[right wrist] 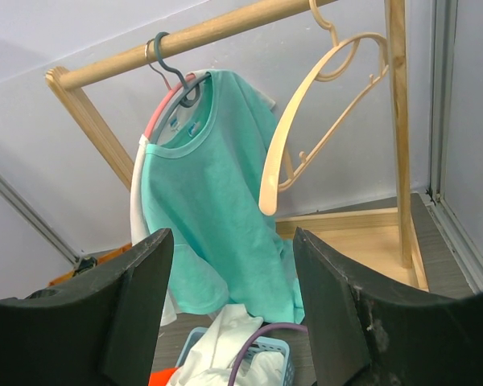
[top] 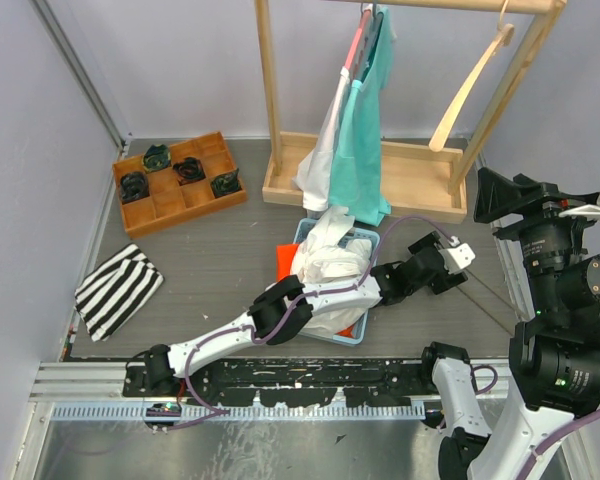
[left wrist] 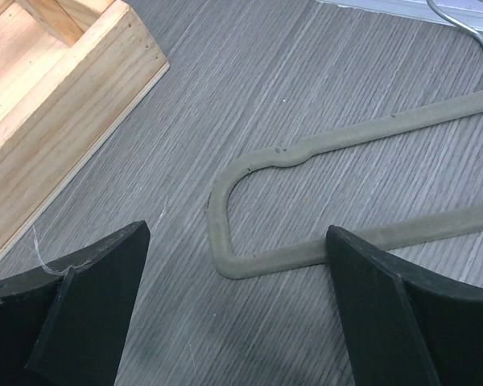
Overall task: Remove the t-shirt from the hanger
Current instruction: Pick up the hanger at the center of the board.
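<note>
A teal t-shirt (top: pixel 363 150) hangs on a grey hanger (right wrist: pixel 173 92) from the wooden rack's rail (right wrist: pixel 225 28); it also shows in the right wrist view (right wrist: pixel 217 209). A white garment (top: pixel 320 160) hangs behind it on a pink hanger (right wrist: pixel 149 121). My left gripper (top: pixel 452 262) is open and empty, low over the table right of the basket. Between its fingers in the left wrist view (left wrist: pixel 237 237) lies a bare grey-green hanger (left wrist: pixel 346 137) flat on the table. My right gripper (top: pixel 488 196) is open and empty, raised at the right and facing the rack (right wrist: pixel 231 237).
An empty wooden hanger (top: pixel 465 85) hangs at the rail's right end. A blue basket (top: pixel 365 330) holds white clothes beside an orange cloth (top: pixel 287 262). The rack's base (top: pixel 420 165) is behind it. A wooden tray (top: pixel 165 205) and a striped cloth (top: pixel 118 288) lie at the left.
</note>
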Robot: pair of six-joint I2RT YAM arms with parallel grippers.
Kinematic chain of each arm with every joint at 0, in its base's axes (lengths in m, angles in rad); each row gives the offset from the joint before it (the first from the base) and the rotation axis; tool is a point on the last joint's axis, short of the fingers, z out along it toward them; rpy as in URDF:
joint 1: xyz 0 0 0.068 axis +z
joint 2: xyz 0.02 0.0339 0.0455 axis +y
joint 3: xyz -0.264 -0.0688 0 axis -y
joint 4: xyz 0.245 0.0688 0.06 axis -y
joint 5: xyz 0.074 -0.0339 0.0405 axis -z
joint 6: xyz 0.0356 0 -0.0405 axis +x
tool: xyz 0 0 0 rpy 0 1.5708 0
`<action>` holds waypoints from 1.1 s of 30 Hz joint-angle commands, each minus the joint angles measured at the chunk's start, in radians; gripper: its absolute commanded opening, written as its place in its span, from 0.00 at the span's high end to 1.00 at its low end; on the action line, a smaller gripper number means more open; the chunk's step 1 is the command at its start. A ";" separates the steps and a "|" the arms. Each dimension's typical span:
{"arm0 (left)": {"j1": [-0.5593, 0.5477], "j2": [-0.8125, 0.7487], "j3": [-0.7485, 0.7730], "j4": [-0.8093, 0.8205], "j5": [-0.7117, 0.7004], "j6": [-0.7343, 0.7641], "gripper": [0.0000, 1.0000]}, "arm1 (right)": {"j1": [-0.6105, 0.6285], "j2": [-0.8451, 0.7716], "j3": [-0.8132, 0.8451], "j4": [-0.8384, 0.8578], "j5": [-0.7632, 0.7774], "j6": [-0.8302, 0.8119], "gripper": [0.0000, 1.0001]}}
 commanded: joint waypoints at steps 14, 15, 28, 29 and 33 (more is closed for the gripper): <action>0.007 -0.055 -0.095 -0.077 -0.058 -0.010 0.02 | 0.005 -0.026 -0.036 0.042 0.069 -0.039 0.33; 0.010 -0.059 -0.095 -0.091 -0.065 -0.013 0.02 | 0.005 -0.028 -0.039 0.042 0.070 -0.041 0.33; 0.087 -0.142 -0.185 -0.189 -0.108 -0.112 0.02 | 0.014 -0.035 -0.047 0.040 0.084 -0.052 0.33; 0.091 -0.151 -0.197 -0.192 -0.113 -0.115 0.02 | 0.015 -0.035 -0.049 0.042 0.083 -0.052 0.33; 0.103 -0.186 -0.250 -0.201 -0.131 -0.129 0.02 | 0.014 -0.035 -0.052 0.042 0.077 -0.050 0.33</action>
